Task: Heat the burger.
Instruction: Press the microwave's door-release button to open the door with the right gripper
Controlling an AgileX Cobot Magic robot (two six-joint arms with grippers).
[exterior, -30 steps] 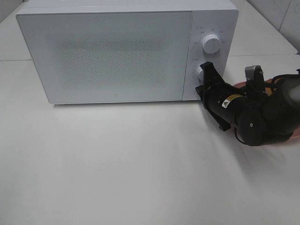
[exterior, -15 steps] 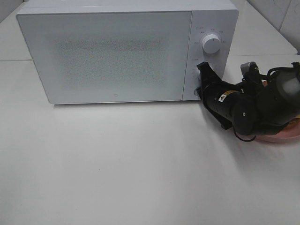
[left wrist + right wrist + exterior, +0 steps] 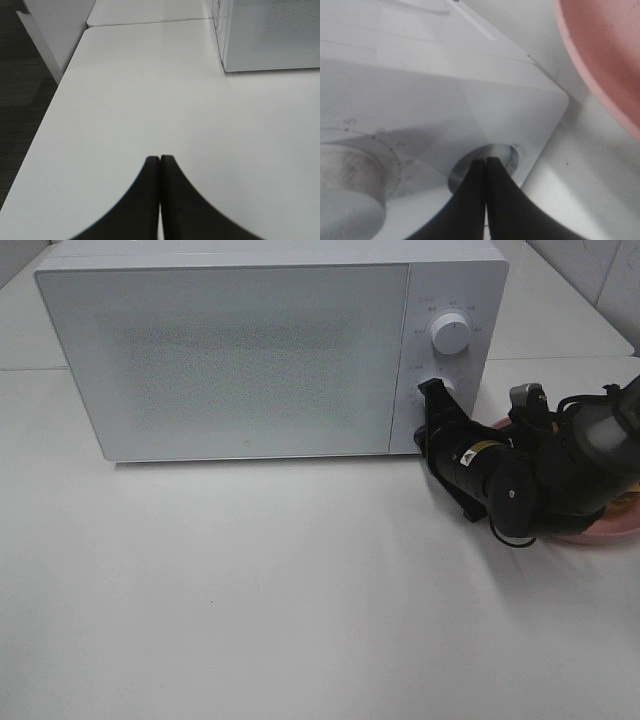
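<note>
White table | microwave door closed — burger unseen, presumably on the pink plate under the right arm | right gripper fingers pressed together at lower knob — timer likely pending

Right arm: black, enters the high view at 3 o'clock, lies low, forearm running toward 10 o'clock, cables looped over the wrist section.
Right gripper: at the arm's 10 o'clock end; fingers pressed together, no gap at the tips.
Left gripper: shown in its wrist view; two dark fingers meet along a thin seam, tips touching, nothing between them.
</note>
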